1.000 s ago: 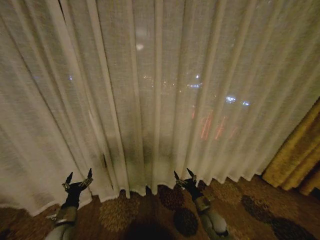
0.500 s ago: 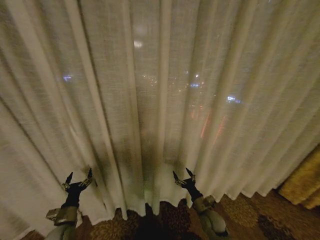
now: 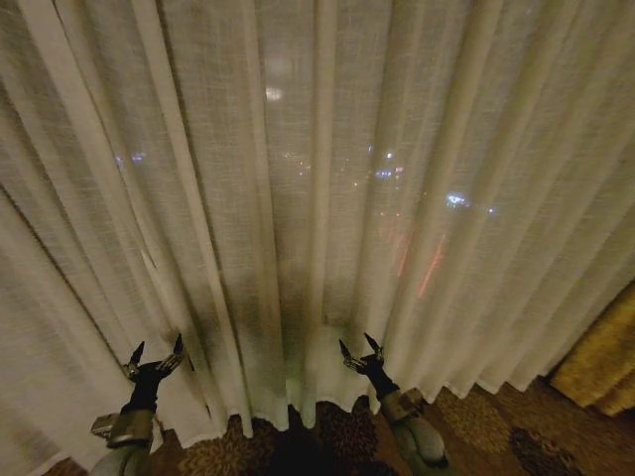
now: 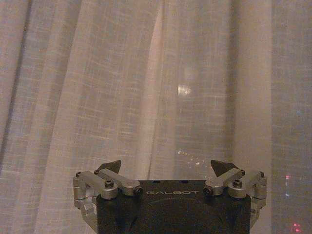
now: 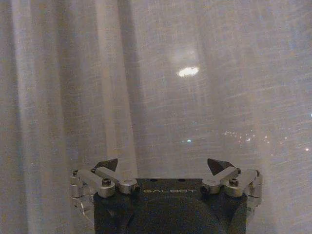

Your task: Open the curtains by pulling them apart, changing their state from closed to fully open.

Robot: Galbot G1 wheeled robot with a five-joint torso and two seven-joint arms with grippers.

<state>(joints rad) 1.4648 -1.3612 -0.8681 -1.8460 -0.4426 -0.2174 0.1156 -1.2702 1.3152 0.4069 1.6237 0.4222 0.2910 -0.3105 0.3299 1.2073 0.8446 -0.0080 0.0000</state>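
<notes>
Since 1 second ago the camera has closed in on the curtains (image 3: 317,198). Left claw (image 3: 158,352) and right claw (image 3: 359,348) hover spread open, empty, just before the closed sheer folds.

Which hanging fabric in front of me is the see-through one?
The cream-white curtains spanning the view: city lights glow through their thin weave. The golden-yellow drape at the far right is opaque. Left gripper and right gripper are open before them.
</notes>
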